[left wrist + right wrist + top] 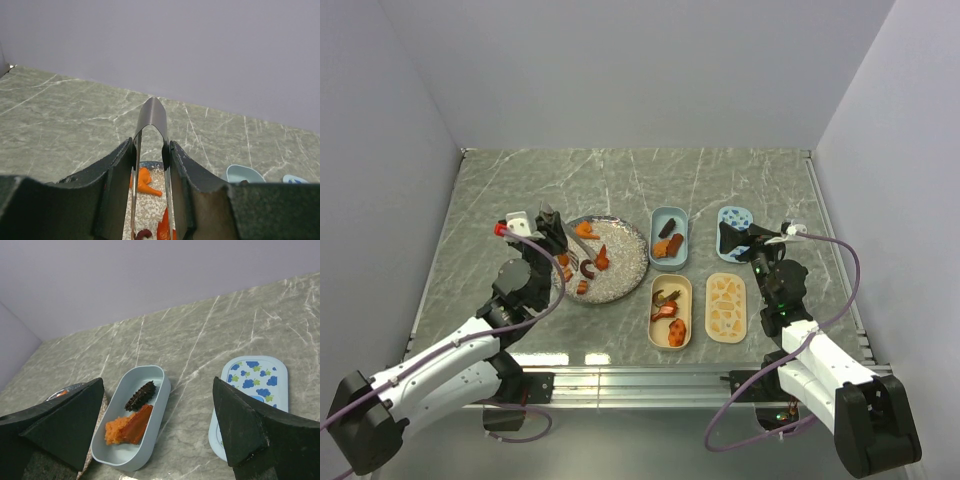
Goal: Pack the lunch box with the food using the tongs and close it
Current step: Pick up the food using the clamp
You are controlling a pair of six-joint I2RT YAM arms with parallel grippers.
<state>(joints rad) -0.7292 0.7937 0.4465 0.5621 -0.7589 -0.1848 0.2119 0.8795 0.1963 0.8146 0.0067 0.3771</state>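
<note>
Inspection finding: the speckled plate [625, 272] carries orange and dark food chunks [601, 260]. The left gripper [552, 233], closed on the tongs [582, 231], hangs over the plate's left rim. Just right of the plate lies the blue tub [670, 217], and on its near side the beige tub [672, 283], both part-filled. The right gripper [733, 238], jaws wide, stands well right of the plate.

Tongs [150, 117] straddle orange food [142, 182]; lunch box [154, 425] open.

Blue-blotched lid [255, 382] — orange food [125, 430]
</note>
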